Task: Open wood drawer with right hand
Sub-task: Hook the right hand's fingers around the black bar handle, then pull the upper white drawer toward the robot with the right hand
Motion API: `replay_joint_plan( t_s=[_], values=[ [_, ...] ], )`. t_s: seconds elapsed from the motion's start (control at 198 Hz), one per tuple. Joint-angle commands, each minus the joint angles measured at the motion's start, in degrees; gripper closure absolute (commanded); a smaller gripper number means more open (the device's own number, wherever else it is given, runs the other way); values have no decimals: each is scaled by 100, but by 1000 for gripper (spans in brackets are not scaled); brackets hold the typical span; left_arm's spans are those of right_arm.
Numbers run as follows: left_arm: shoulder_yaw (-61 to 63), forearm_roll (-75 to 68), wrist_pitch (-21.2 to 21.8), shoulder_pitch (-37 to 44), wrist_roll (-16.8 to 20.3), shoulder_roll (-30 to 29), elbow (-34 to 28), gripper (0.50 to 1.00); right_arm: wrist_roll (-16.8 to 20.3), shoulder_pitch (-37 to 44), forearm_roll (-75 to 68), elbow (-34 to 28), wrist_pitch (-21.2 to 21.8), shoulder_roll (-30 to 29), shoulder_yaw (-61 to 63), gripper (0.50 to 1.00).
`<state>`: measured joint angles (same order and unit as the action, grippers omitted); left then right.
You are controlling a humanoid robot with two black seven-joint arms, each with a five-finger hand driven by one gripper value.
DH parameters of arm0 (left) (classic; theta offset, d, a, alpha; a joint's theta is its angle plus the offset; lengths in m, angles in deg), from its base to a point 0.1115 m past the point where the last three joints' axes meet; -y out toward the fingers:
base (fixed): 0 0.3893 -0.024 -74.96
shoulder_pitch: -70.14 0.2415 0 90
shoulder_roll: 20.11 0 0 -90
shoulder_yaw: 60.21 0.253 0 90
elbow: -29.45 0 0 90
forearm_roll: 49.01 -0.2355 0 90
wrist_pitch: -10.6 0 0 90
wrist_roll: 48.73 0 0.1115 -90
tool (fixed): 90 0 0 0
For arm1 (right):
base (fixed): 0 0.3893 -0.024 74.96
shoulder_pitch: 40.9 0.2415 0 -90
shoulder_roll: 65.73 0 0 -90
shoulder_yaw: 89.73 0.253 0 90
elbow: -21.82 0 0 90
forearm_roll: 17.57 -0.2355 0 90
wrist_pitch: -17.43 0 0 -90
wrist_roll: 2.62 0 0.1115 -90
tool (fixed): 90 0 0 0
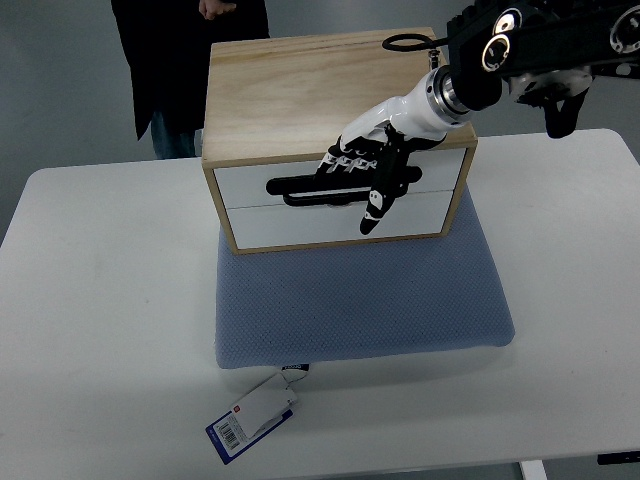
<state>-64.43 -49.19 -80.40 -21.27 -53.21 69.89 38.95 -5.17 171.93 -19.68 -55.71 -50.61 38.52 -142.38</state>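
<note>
Fingers (345, 160) seemingly hooked in drawer (340, 186) handle.

The right hand (370, 165) reaches in from two o'clock, arm angled toward eight o'clock, fingers (345, 160) curled forward, thumb pointing down toward six o'clock.

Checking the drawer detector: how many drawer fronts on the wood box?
2. Upper drawer, with the right hand at its slot handle; lower drawer directly beneath it. The hand covers part of both fronts; none seems hidden.

Closed white-fronted wood drawer (250, 187)
</note>
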Motion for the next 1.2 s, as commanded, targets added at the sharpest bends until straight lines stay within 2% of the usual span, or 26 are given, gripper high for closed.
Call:
replay_joint_plan(
  t_s=[0.0,0.516,0.785,1.195],
  values=[
    [0,0,4,0,0,0,0,500,1,-5,0,10,-25,-1,0,570],
    [0,0,4,0,0,0,0,500,10,-180,0,1,-157,-45,0,572],
    [0,0,4,0,0,0,0,500,115,-251,9,-8,-359,-115,9,572],
    [0,0,4,0,0,0,0,500,133,-268,27,-87,-236,-89,0,572]
  ],
)
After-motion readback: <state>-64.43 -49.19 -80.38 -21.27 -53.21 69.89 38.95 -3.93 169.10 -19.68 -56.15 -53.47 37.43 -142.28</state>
